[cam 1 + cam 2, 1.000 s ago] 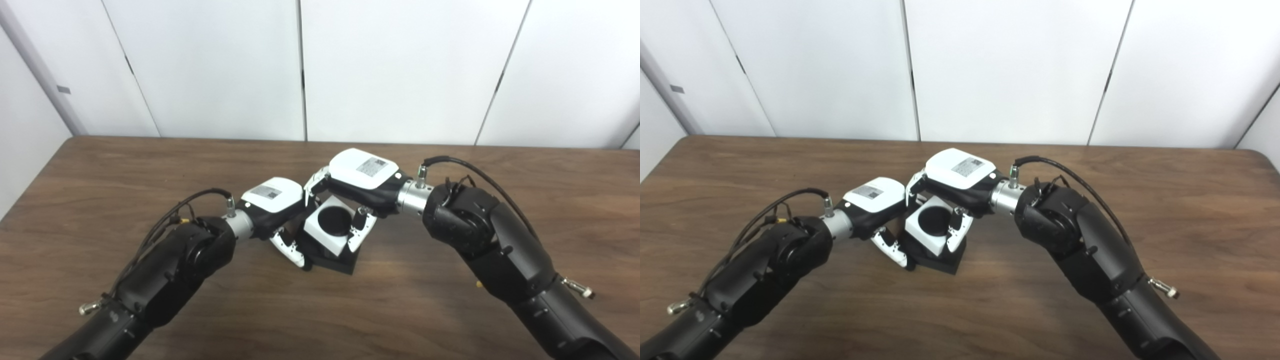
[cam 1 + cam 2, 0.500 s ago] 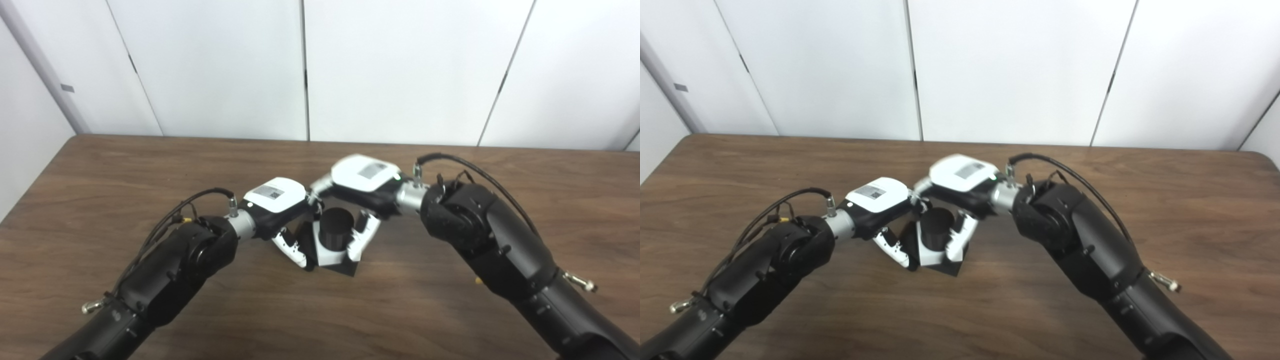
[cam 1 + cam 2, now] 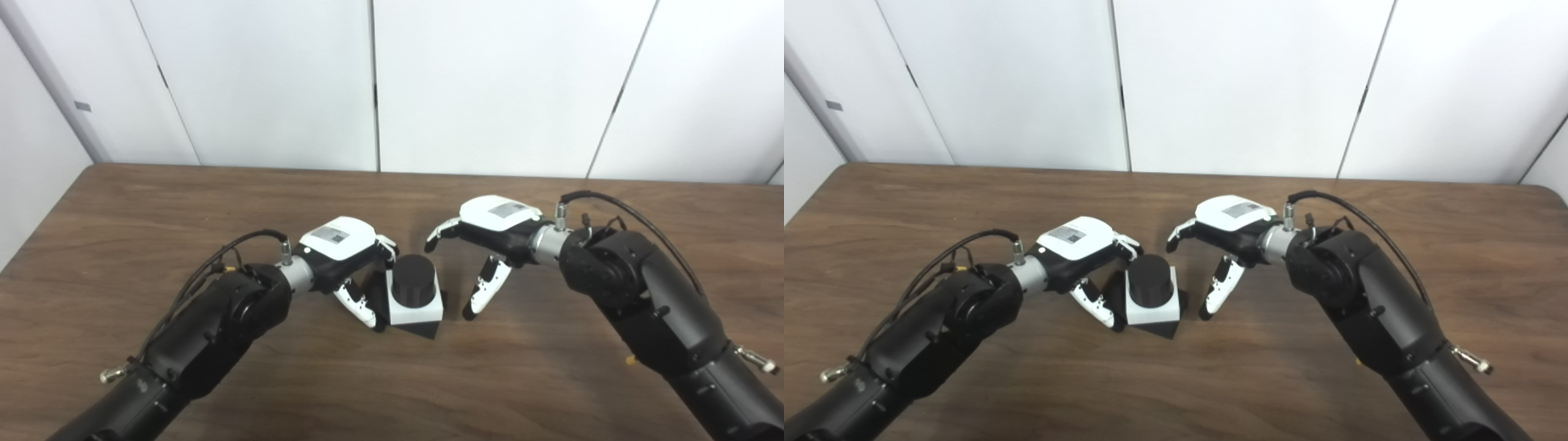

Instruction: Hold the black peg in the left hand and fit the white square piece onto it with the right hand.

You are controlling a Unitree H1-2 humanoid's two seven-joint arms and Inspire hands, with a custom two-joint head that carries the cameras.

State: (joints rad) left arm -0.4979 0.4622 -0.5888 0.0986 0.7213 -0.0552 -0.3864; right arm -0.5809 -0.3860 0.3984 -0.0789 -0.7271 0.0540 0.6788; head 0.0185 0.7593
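Observation:
A black round peg stands upright on a black base on the table. The white square piece sits around the peg, low on it, resting over the base. My left hand is shut on the base from the left, its fingers against the base's side. To the right of the peg my right hand is open, holding nothing, a short gap from the white piece.
The brown wooden table stretches wide on both sides. Its far edge meets white wall panels. Nothing else lies on it.
The right hand lowered the white square piece over the peg, let it go and drew back to the right. The left hand stayed on the base. The camera shifted slightly.

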